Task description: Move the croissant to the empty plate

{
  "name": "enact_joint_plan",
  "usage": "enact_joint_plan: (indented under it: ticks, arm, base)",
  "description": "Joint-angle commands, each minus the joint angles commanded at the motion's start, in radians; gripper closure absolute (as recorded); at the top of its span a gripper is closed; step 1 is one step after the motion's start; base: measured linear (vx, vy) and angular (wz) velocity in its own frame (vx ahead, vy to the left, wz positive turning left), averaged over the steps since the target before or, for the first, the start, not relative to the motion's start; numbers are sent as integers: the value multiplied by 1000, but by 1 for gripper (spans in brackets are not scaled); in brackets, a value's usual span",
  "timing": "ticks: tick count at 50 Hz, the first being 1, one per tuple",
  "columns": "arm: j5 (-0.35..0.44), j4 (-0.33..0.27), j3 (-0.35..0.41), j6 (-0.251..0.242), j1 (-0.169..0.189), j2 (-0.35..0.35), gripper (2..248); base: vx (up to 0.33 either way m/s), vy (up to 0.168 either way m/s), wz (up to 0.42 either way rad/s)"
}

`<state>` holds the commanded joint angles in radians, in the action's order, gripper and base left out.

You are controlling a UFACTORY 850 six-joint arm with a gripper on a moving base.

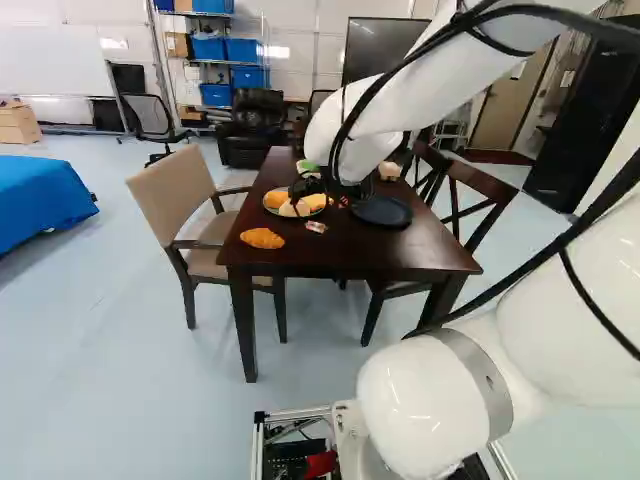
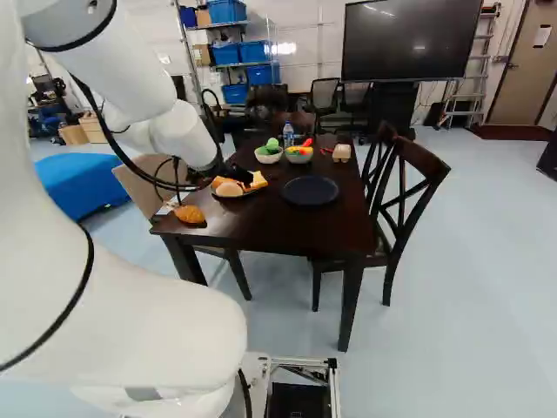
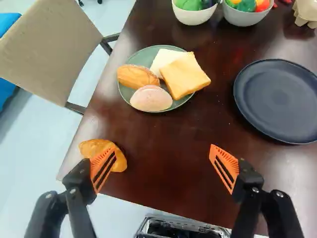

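Observation:
My gripper (image 1: 312, 188) hangs over the near part of the table in the left base view. In the wrist view the gripper (image 3: 162, 161) is open, nothing between its orange pads. The golden croissant (image 3: 90, 148) lies on bare tabletop near the table's corner, partly hidden behind one finger and off to that finger's side. It also shows as the croissant (image 1: 262, 239) at the near left of the table. The empty dark plate (image 3: 280, 101) lies on the far side of the other finger, farther ahead; in the right base view this plate (image 2: 311, 191) is in full sight.
A green plate (image 3: 141, 58) with bread pieces lies ahead of the gripper. Beyond stand two bowls of toy food (image 2: 268, 155) (image 2: 298, 155), a bottle (image 2: 288, 135) and a small carton (image 2: 341, 152). A beige chair (image 1: 175, 190) flanks the croissant's side; dark wooden chairs (image 2: 402, 192) flank the other.

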<state>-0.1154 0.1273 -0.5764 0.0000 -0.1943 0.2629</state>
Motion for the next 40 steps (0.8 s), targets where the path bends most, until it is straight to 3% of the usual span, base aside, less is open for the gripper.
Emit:
enact_joint_plan:
  ticks: [29, 40]
  arm:
    - [-40, -90, -78, -2, -70, -7, 3]
    - [-40, -105, -121, -87, -94, -25, 3]
  base:
    - [0, 0, 0]
    - [0, 0, 0]
